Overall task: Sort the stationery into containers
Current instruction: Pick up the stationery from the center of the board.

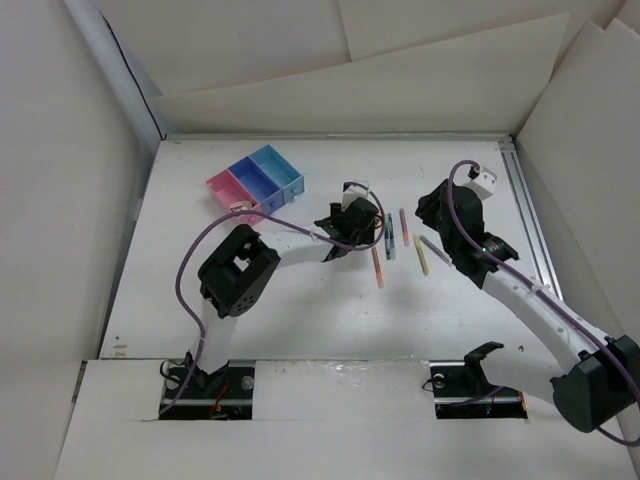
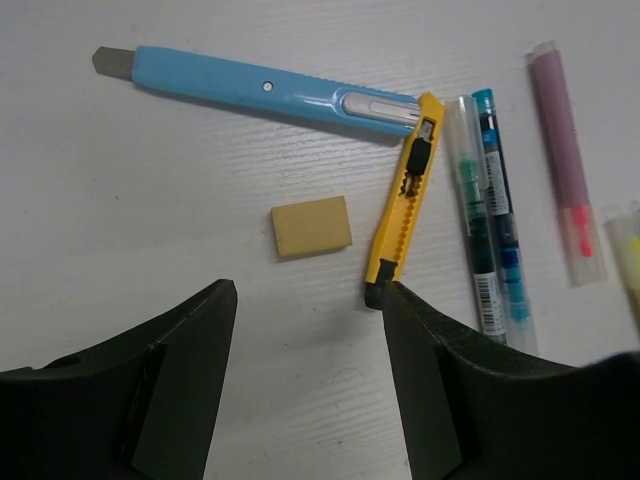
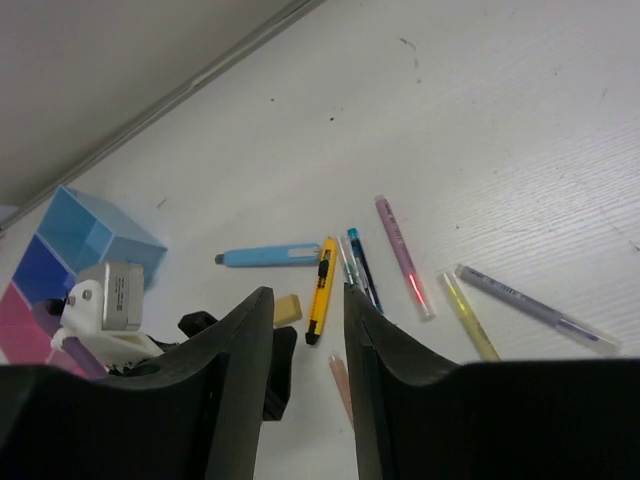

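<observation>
Jaws wide and empty, the left gripper hovers by the eraser. The right gripper is narrower, also empty. Next, I'd guess: lower, pinch.

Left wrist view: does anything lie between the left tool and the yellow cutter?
Nothing visible does. The yellow cutter has its near end right by one finger of the left tool; the tan eraser lies apart, beside it.

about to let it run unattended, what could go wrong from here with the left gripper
The left gripper is open, one finger by the end of the yellow cutter, the eraser just ahead; closing could catch or nudge the cutter by mistake. The cutter lies close beside the pens, so a push might scatter them.
</observation>
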Motion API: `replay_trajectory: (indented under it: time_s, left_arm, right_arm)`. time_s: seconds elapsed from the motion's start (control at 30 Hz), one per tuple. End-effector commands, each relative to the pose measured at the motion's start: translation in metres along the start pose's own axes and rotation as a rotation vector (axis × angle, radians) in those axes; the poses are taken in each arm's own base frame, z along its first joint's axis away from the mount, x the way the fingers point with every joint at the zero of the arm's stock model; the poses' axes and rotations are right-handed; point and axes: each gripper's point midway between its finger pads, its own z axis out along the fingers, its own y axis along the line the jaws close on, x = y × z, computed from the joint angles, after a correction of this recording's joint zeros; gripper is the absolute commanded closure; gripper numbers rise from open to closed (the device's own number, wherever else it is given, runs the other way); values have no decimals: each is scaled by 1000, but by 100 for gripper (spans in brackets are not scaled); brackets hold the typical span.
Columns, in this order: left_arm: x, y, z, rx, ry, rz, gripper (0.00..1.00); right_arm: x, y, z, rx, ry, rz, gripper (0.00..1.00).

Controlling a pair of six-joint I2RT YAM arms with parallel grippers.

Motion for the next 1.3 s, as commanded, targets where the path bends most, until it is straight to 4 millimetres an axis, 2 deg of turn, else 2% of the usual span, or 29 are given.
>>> replay_trajectory:
  time_s: [0.0,0.1,0.37,0.43,0.47,0.5,0.6,0.7,0.83,0.97,1.0,1.03,1.07,1.2,1.23,1.27]
  left_arm:
    - [-28,1,1,-45,-54,3,44]
    - [-29,4,7,-71,-71,2,45]
    - [-21,-3,25,-72,-51,11,52]
    - [-27,-9,27,-60,-53,16,55]
    - [-19,-6,30,-70,-37,25,55]
    - [-25,-7,30,-74,-50,21,58]
    - [-21,-7,34,-78,-43,25,60]
    - [-20,-5,36,-93,-37,31,60]
    - [-14,-5,42,-98,-28,36,60]
    - [-6,0,45,-119,-12,40,78]
    - [-9,3,40,-125,-19,39,86]
    - [-15,1,36,-119,-30,20,88]
    - [-17,3,33,-123,-40,17,89]
    - [-48,5,0,-99,-121,-48,89]
    - [-60,6,-18,-81,-148,-74,89]
    - [-66,7,-26,-73,-161,-82,89]
  right_arm:
    - [-6,-5,-2,-7,-20,17,59]
    - [-3,-2,-5,-40,-13,25,55]
    - [0,2,-5,-83,0,27,55]
    - [0,2,-5,-83,0,27,54]
    - [1,4,-6,-93,8,27,54]
    - [1,4,-6,-93,8,27,54]
    - [1,7,-6,-109,11,21,54]
    - [-3,6,-8,-106,-3,25,54]
    - [2,5,-8,-109,10,21,53]
    - [2,5,-8,-109,10,21,53]
    - [-1,6,-10,-115,3,26,53]
    - [-2,5,-10,-108,-3,26,53]
    - [-2,5,-10,-108,-3,26,53]
    - [-2,6,-11,-121,-3,29,53]
    - [-2,6,-11,-121,-3,29,53]
    - [-4,7,-13,-126,-10,33,53]
